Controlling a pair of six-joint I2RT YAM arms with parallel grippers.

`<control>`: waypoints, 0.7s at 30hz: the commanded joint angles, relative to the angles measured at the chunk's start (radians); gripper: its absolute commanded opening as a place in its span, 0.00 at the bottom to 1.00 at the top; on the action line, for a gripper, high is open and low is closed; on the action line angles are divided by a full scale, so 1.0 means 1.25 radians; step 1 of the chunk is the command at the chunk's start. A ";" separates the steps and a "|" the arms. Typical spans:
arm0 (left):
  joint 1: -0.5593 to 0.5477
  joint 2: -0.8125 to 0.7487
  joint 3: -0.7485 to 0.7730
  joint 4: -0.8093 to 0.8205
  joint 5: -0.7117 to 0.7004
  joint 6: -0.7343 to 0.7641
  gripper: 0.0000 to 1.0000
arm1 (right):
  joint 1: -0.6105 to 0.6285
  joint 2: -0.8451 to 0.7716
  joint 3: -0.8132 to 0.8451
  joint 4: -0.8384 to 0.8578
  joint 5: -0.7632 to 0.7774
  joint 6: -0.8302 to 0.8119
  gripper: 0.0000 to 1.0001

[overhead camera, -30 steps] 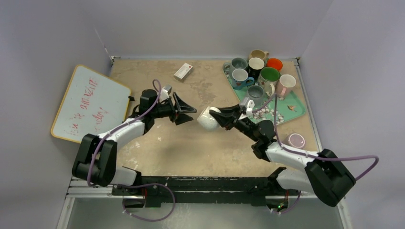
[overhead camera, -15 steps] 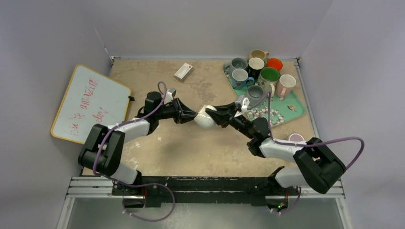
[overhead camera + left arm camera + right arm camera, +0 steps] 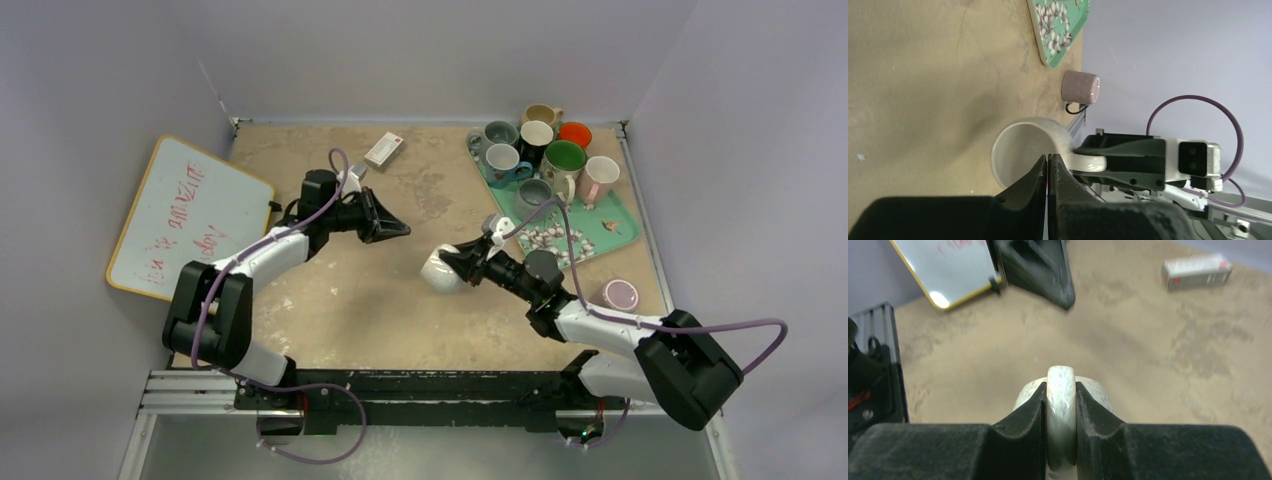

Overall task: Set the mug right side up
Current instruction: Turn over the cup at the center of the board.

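The white speckled mug (image 3: 438, 268) is held near the middle of the table, tipped on its side. Its mouth (image 3: 1020, 152) faces my left gripper. My right gripper (image 3: 457, 262) is shut on the mug's handle (image 3: 1061, 390), one finger on each side of the loop. The mug's body shows just beyond the fingers in the right wrist view. My left gripper (image 3: 402, 229) sits up and to the left of the mug, apart from it. Its fingers (image 3: 1039, 167) are pressed together with nothing between them.
A green flowered tray (image 3: 612, 228) with several upright mugs stands at the back right. A pink mug (image 3: 619, 294) stands alone near the right edge. A whiteboard (image 3: 185, 215) leans off the left side. A small white box (image 3: 384, 149) lies at the back.
My left gripper has shut and stayed about where it was. The right gripper has carried the mug lower.
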 commanded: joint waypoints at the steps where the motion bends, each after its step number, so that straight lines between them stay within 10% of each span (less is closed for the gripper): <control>1: 0.005 -0.017 0.073 -0.109 -0.041 0.141 0.00 | 0.002 -0.032 -0.006 -0.093 0.011 -0.024 0.03; 8: 0.005 -0.004 0.078 -0.157 -0.069 0.189 0.00 | 0.002 -0.059 -0.052 -0.048 0.016 -0.018 0.00; 21: 0.005 -0.109 0.053 -0.254 -0.064 0.287 0.44 | 0.002 0.117 0.042 0.229 0.049 0.024 0.00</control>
